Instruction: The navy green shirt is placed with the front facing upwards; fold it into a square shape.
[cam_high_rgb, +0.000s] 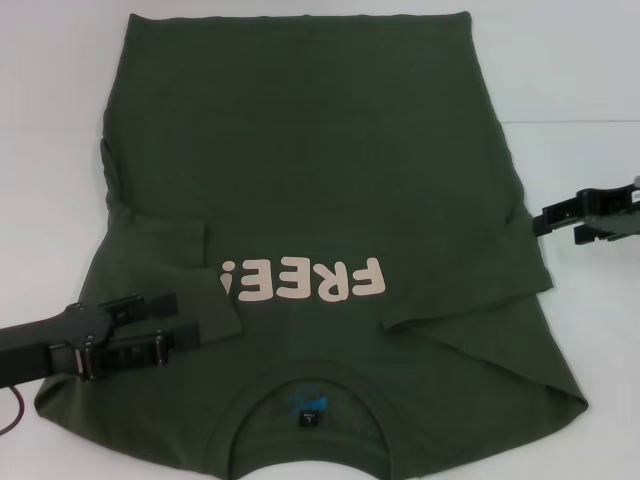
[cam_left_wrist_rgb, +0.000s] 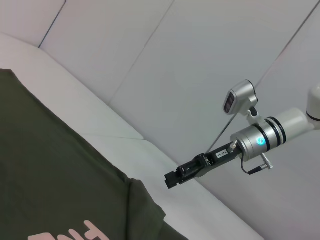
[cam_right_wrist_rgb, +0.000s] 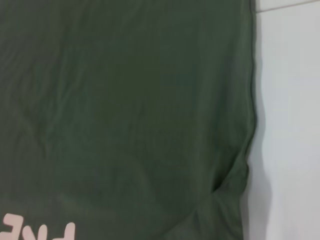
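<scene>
White tabletop fills the scene, and spread across it lies the navy green shirt, front up, collar nearest the robot, pale "FREE!" lettering across the chest. Both short sleeves are folded inward over the body. Over the shirt's near left part, the left gripper has its dark fingers apart and holds nothing. At the shirt's right edge, the right gripper sits above the table; its fingers are apart.

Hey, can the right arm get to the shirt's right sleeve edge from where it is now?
Probably yes. The right gripper hangs beside the shirt, next to the folded-in right sleeve, with only bare table around it. The left gripper is over the opposite side.
</scene>
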